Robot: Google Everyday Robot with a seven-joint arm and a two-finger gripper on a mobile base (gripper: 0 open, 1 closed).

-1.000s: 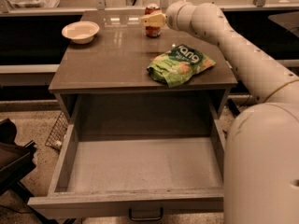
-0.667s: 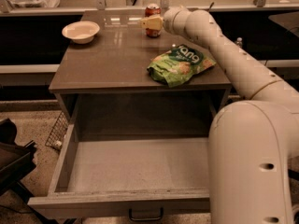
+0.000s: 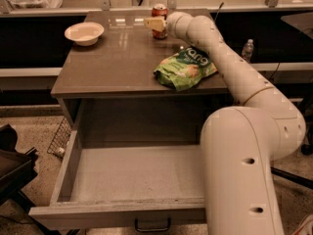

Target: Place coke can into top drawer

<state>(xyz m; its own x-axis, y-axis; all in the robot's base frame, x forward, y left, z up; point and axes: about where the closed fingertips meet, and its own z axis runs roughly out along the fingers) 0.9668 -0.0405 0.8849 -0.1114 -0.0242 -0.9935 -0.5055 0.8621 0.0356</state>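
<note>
Gripper (image 3: 155, 24) is out at the far edge of the cabinet top (image 3: 112, 67), right at the coke can (image 3: 159, 11). The pale claw overlaps the can's middle from the right, so you only get the can's top and bottom. Can't tell whether the claw is apart around it or clamped on it, because the overlap hides that. Treat the grasp as unconfirmed.

Can: small, red, silver rim, upright. It stands on the cabinet top near the back edge, well behind the green chip bag (image 3: 185, 68). Not in the drawer.

Why things sit as they do:
- The top drawer (image 3: 132, 173) is pulled out toward the camera with its floor bare. The drop zone is ready and there is no opening step to do.
- The arm (image 3: 230, 67) is stretched long across the right side of the top because the can is so far back. It passes just beside the chip bag, and its lower bulk blocks your view of the drawer's right part.
- The white bowl (image 3: 84, 32) is at the far left, well apart from the can and out of the path.
- The water bottle (image 3: 248, 49) is off the cabinet beyond the arm. Ignore it.

My read: you're at the grasp stage, nothing carried. The next move needs a lift clear of the top, then a pull back along the same line. Watch the bag; it looks light and would likely slide if brushed. Lower into the drawer's visible left or middle.
</note>
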